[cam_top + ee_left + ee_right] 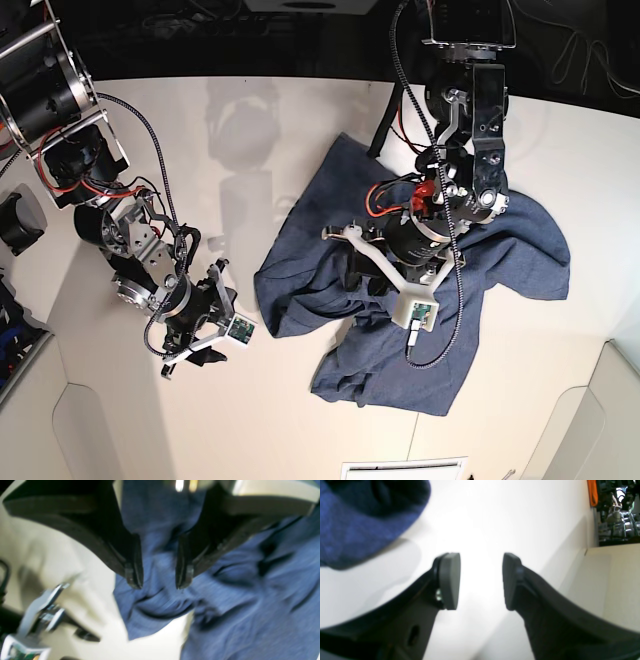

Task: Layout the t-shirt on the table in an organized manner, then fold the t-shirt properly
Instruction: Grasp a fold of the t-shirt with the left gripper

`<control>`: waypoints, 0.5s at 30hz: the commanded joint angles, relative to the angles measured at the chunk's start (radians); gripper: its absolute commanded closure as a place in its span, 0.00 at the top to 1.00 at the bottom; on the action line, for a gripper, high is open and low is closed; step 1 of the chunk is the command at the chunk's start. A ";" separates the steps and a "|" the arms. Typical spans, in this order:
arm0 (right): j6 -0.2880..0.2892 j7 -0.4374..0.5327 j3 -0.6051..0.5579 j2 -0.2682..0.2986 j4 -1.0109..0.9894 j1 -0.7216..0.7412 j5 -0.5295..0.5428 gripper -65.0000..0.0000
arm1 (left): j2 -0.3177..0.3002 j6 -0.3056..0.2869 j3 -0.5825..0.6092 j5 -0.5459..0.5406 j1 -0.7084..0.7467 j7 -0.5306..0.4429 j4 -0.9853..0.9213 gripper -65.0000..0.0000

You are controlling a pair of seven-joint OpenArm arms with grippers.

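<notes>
The t-shirt [420,300] is spread crumpled over the middle of the table [290,120]. The left gripper [159,586] is held directly above its folds with jaws parted and nothing gripped. The right gripper [481,581] is likewise held open and empty over bare tabletop, beside the shirt's edge.

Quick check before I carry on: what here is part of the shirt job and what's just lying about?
Part of the job:
- t-shirt, crumpled, not yet laid flat
- table
- left gripper, open above the shirt
- right gripper, open over bare table

Just lying about:
- orange item at the room's edge
- cluttered equipment beyond the table
</notes>
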 commanded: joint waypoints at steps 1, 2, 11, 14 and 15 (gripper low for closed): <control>-0.016 0.019 0.006 -0.008 0.012 0.032 0.001 0.42 | 0.009 -0.003 0.003 -0.013 -0.020 -0.029 0.007 0.39; -0.016 0.019 0.006 -0.016 0.012 0.032 0.001 0.42 | 0.010 -0.003 0.003 -0.013 -0.022 -0.031 -0.003 0.39; -0.015 0.019 0.006 -0.043 0.012 0.032 0.000 0.42 | 0.012 0.055 0.002 0.142 -0.053 -0.040 -0.078 0.39; -0.015 0.018 0.006 -0.044 0.012 0.032 0.001 0.42 | 0.012 0.057 0.002 0.140 -0.050 -0.039 -0.079 0.39; -0.016 0.018 0.006 -0.044 0.012 0.032 0.001 0.42 | 0.012 0.057 0.002 0.141 -0.050 -0.039 -0.079 0.39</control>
